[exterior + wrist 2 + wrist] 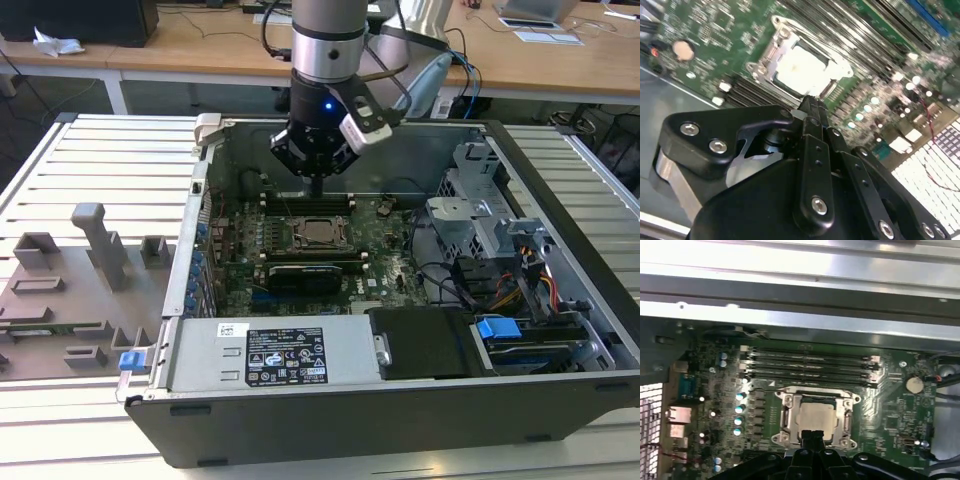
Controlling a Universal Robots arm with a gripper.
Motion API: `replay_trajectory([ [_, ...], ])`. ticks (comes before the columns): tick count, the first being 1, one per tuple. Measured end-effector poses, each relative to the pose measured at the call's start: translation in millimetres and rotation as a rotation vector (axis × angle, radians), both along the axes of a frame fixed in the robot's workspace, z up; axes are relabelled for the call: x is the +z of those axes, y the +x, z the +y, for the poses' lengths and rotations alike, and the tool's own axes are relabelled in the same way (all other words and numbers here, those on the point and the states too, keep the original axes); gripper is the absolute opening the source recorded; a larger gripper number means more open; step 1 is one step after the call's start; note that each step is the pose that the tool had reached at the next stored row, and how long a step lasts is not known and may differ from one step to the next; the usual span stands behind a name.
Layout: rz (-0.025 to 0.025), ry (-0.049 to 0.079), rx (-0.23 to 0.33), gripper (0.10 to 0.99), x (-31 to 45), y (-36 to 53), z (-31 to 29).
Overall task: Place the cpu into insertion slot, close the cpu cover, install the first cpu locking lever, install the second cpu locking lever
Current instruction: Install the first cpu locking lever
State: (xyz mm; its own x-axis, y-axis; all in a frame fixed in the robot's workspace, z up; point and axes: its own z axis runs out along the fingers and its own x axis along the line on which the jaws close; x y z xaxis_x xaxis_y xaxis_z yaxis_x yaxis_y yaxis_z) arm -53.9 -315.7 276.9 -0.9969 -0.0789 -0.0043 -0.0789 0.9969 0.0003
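Observation:
The cpu [816, 419] [802, 70] lies flat in the insertion slot [320, 232] on the green motherboard, its pale metal top showing. The silver cpu cover [790, 405] [777, 25] frames it and looks folded down over its edges. My gripper [315, 186] [812, 436] [810, 102] hangs just above the slot's edge, on the side toward the memory slots. Its black fingers are pressed together with nothing between them. I cannot make out how the locking levers stand.
Long memory slots [810, 365] run beside the socket. The open computer case [560, 200] walls the board in. A labelled power supply [285, 355] lies along the case's near side; a drive cage [480, 215] and cables [520, 290] crowd the exterior view's right. Grey fixtures [95, 240] stand at its left.

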Motion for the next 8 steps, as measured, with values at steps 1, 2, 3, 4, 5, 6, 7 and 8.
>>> replay_trajectory([
  [1, 0.0000, 0.000, 0.000, 0.106, -0.1, -3.8, 0.2],
  [2, 0.0000, 0.000, 0.000, 0.106, -0.3, -7.6, 0.4],
  [3, 0.0000, 0.000, 0.000, 0.106, -0.5, -12.2, 0.6],
  [4, -0.0001, 0.000, 0.000, 0.106, -1.0, -16.7, 0.9],
  [5, -0.0002, 0.000, 0.000, 0.106, -2.4, -22.5, 1.2],
  [6, -0.0001, 0.000, -0.001, 0.106, -3.8, -26.3, 1.4],
  [7, 0.0000, 0.000, -0.001, 0.106, -6.7, -32.3, 1.5],
  [8, 0.0000, 0.000, -0.001, 0.106, -8.3, -35.7, 1.7],
])
